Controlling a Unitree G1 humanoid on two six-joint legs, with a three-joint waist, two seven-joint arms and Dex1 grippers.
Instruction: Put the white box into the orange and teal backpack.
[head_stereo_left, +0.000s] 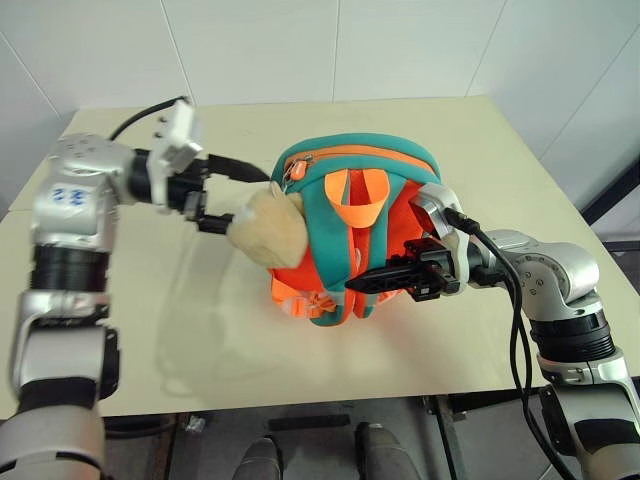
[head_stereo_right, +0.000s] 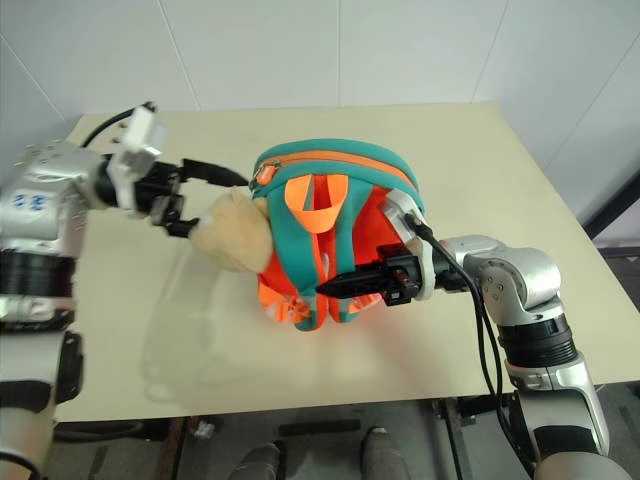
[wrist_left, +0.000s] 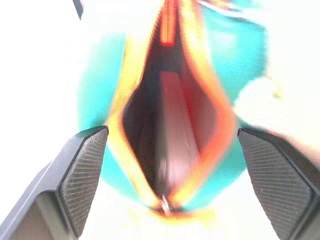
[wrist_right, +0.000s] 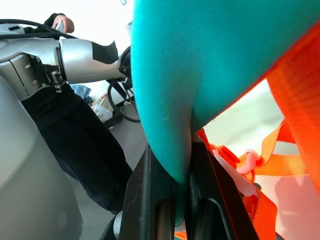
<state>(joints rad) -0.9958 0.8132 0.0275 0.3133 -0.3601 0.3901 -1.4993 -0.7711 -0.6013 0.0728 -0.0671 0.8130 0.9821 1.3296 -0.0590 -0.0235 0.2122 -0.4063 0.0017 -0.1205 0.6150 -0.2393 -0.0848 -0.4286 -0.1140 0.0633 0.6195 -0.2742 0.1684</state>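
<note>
Right gripper (head_stereo_left: 385, 282) pinches a teal strap, steadying the small orange-and-teal fabric backpack (head_stereo_left: 345, 180) mid-frame; left gripper (head_stereo_left: 232, 197) gapes wide (flat white plastic box (wrist_left: 170, 130) inside).

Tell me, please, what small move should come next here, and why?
Probably draw the open left gripper back from the backpack: the white box already sits inside the opening, and the right gripper, shut on a teal strap, holds the backpack up.

Orange and teal backpack (head_stereo_left: 350, 230) with tan plush charm (head_stereo_left: 270, 225) on a pale cream table (head_stereo_left: 150, 320).
</note>
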